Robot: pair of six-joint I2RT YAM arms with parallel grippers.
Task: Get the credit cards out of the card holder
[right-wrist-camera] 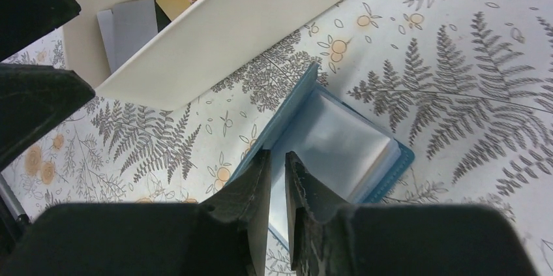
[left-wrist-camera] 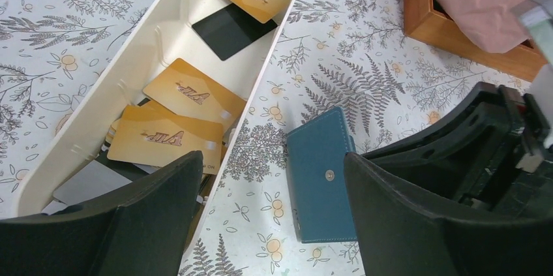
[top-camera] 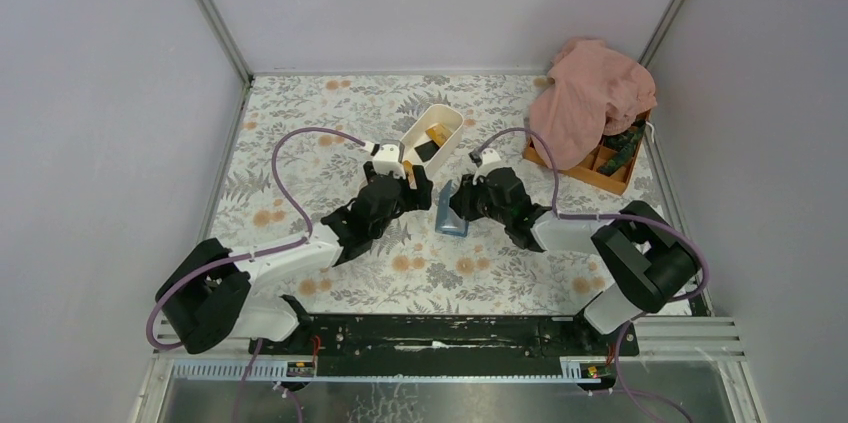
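Above the table (top-camera: 300, 133), in the top view, I see my two arms reaching to the middle. The left gripper (top-camera: 418, 189) and the right gripper (top-camera: 456, 203) are close beside each other. The card holder (top-camera: 451, 222) lies on the floral surface just below and between them. Just beyond the left gripper stands the white tray (top-camera: 455, 119), and the credit cards (top-camera: 436, 132) are inside it. Well to the right of the right gripper is the orange box (top-camera: 598, 171), half covered by a pink cloth (top-camera: 590, 98).

In the left wrist view, the left gripper is spread wide and holds nothing. The blue holder lies on the table between its two fingers, nearer to the right one, with the snap button facing the camera. On the other side, past the left finger, the tray runs away from the gripper. In it lie several orange-yellow cards, one black card and a grey one, and some of them overlap.

In the right wrist view, the fingers of the right gripper are only a narrow gap apart, directly over the near edge of the holder. The holder is open here: one blue cover tilts up on the side toward the tray, and the clear pockets show beside it. A pale sheet shows in the gap, but I cannot tell if the fingers pinch it or only hang above it.
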